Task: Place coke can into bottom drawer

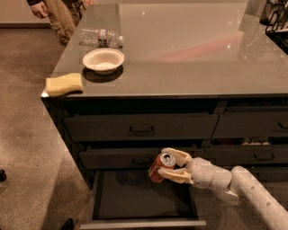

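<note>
Gripper (171, 163), lower centre, jaws clamped on tilted coke can (160, 167) above open bottom drawer (135, 197).

The dark grey bench (180, 67) has a glossy top that reflects pale light and a reddish streak. Below run dark drawer fronts (103, 128) with black bar handles (141, 130). The floor (27, 148) is mottled brown. The gripper (163, 162) hangs low before those fronts, clasped around the coke can (158, 168).

At 5 o'clock the gripper (163, 162) clasps the coke can (155, 168), covering part of its side. The arm (256, 191) runs off-frame at 4 o'clock. A person (60, 13) is cropped at 11 o'clock.
</note>
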Motion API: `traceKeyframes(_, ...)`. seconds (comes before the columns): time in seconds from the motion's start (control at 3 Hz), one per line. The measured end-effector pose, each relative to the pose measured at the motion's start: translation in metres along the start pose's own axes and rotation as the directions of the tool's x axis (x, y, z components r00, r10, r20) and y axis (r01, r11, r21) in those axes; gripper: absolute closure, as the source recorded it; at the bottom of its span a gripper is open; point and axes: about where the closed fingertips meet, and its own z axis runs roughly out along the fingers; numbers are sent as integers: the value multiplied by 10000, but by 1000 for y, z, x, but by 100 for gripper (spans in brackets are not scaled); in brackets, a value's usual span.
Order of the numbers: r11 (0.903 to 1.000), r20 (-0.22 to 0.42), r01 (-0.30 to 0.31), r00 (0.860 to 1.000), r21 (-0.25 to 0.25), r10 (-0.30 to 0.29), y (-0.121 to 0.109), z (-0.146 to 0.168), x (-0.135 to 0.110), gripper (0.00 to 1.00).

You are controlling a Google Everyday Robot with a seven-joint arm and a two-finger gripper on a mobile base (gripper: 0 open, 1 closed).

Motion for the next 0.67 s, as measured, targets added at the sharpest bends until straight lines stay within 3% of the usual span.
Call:
traceKeyframes(0.33,9999,-144,-64,9999,89,66,-4,0,8,100)
traceKeyframes(0.67,9987,-688,-20,9976,512,56,-17,-13,42,100)
